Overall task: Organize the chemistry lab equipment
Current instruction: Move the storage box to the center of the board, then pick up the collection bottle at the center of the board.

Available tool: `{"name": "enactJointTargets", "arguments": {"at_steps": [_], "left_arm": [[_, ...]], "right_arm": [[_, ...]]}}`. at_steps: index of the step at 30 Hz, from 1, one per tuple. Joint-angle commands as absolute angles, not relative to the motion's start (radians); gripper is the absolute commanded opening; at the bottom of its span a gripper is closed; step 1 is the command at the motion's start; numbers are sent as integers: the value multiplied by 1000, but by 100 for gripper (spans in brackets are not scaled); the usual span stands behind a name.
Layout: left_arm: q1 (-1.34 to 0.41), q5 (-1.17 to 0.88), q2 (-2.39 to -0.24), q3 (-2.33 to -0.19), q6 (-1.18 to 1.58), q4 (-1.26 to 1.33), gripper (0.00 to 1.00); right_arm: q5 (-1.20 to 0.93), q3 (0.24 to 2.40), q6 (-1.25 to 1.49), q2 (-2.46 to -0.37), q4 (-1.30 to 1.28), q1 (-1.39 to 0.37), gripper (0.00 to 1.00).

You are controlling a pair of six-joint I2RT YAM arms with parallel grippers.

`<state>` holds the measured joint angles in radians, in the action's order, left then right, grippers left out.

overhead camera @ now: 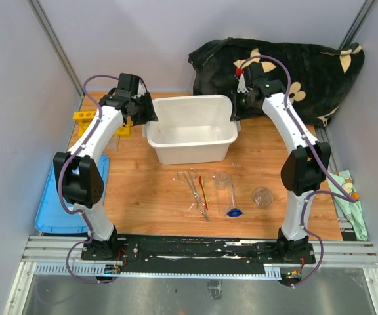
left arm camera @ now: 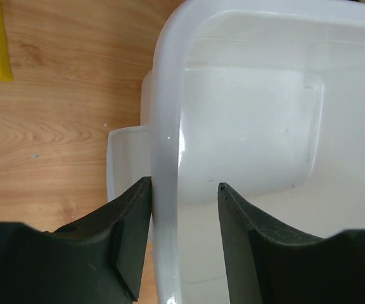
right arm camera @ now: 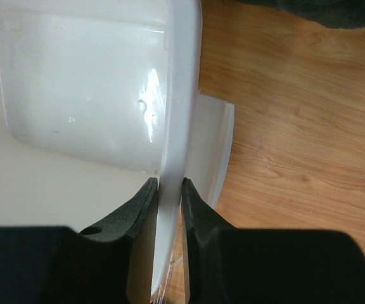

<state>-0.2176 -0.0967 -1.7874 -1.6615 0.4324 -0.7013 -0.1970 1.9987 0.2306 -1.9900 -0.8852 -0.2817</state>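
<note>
The lab equipment lies loose on the wooden tabletop (overhead camera: 149,197) near the arm bases. There are metal tweezers (overhead camera: 192,189), a thin red-orange tool (overhead camera: 203,190) just beside them, a small glass beaker (overhead camera: 222,181), a blue-based glass piece (overhead camera: 233,211) and a second beaker (overhead camera: 262,196) further right. A yellow tube rack (overhead camera: 83,117) sits at the far left, partly hidden behind the left arm. None of these is held or put away. Beyond them stands a white bin (overhead camera: 192,152). Both arms reach forward to its short ends, elbows raised and wrists turned inward to face each other across it. The right claw (right arm camera: 168,180) is clamped on the bin's right wall, its jaws pressed to either face. The left claw (left arm camera: 184,183) straddles the left wall by the handle lip; its outer jaw touches the plastic while the inner jaw stands apart from it, so it is not closed down. The two-sided hold suggests the bin is to be lifted or shifted, probably nearer the glassware for loading. A blue lid (overhead camera: 48,210) lies at the left edge, and a black flower-patterned blanket (overhead camera: 294,52) is heaped at the far right.
</note>
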Motion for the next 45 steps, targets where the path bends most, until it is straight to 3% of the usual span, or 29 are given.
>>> {"name": "enactJointTargets", "arguments": {"at_steps": [1,12,15,20,29,41,45], "left_arm": [[-222,-56,-1719,-1614,413,-719,49],[-221,66,-1637,-1544,392,-746,51],[-219,74,-1645,-1571,394,-746,60],[-219,77,-1666,-1616,416,-741,73],[-219,88,-1672,-1700,420,-715,99],[-218,-26,-1597,-1715,481,-581,99],[-218,-65,-1516,-1627,496,-448,89]], "right_arm": [[-265,1969,205,-2002,-966,-355,8],[-292,1952,195,-1999,-969,-410,8],[-283,1958,186,-1997,-972,-418,11],[-220,1961,184,-1959,-969,-419,27],[-125,1998,157,-1882,-934,-417,35],[-19,1884,110,-1630,-854,-417,34],[-63,1755,93,-1516,-906,-417,33]]}}
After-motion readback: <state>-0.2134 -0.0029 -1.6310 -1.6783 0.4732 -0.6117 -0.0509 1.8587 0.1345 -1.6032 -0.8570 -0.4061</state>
